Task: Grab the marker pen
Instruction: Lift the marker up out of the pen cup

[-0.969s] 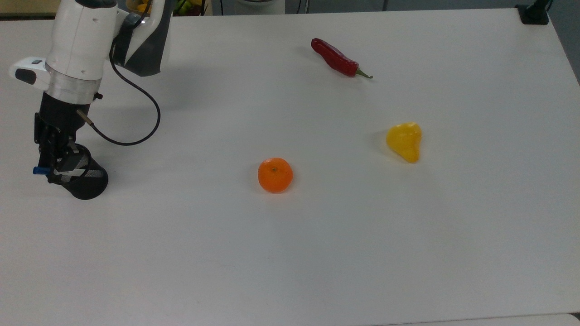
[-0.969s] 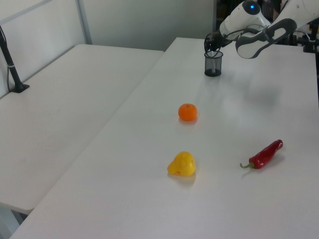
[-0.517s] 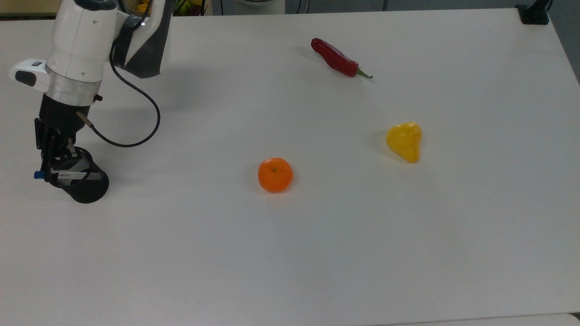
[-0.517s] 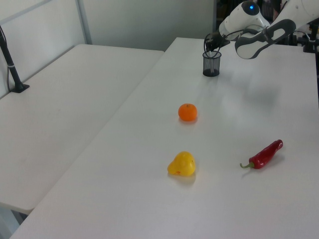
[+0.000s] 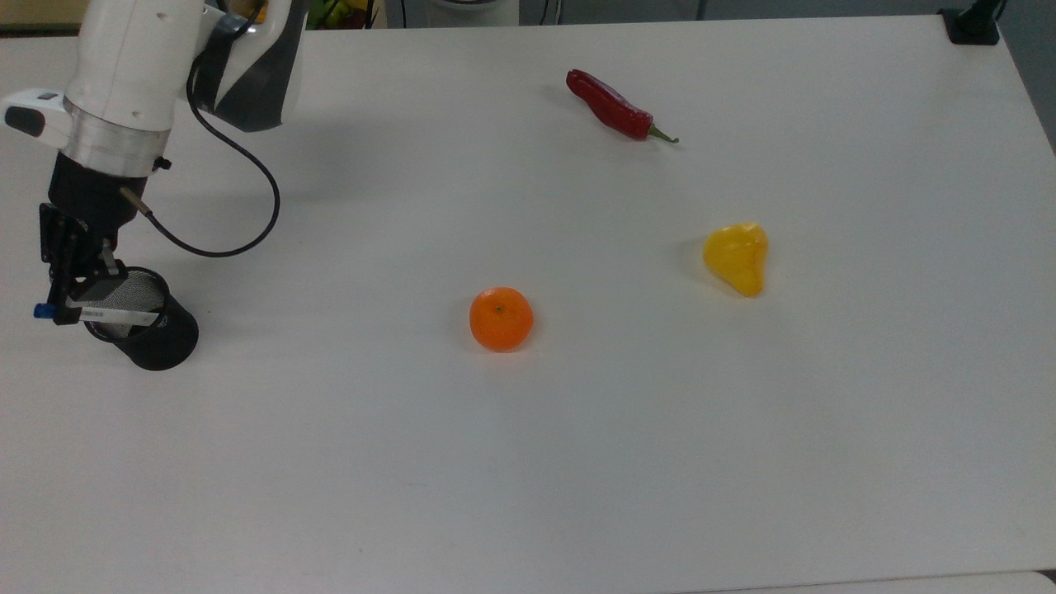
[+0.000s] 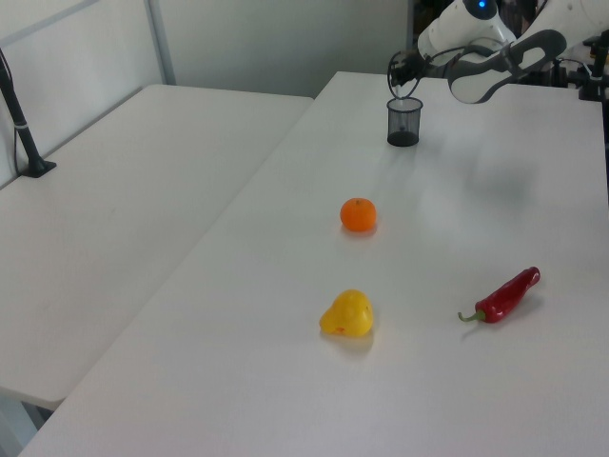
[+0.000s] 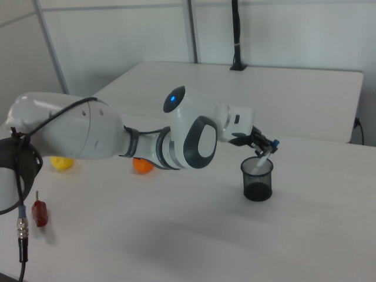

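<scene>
My gripper (image 5: 66, 297) is shut on the marker pen (image 5: 111, 314) near its blue cap, at the top view's far left. The white barrel slants across the mouth of a black mesh cup (image 5: 157, 342), and its lower end is still inside the rim. In the right view the gripper (image 7: 265, 147) holds the pen (image 7: 262, 160) just above the cup (image 7: 257, 182), blue cap uppermost. In the left view the gripper (image 6: 399, 84) hangs over the cup (image 6: 403, 124) at the far end of the table.
An orange (image 5: 501, 318) lies mid-table, a yellow pepper (image 5: 737, 257) to the top view's right of it, and a red chili (image 5: 615, 107) near the far edge. A black clamp (image 5: 973, 25) sits on the far right corner. A second table (image 6: 114, 190) adjoins in the left view.
The gripper has risen and shifted toward the top view's left, drawing the marker pen partway out of the cup. The cup now shows more of its open mouth.
</scene>
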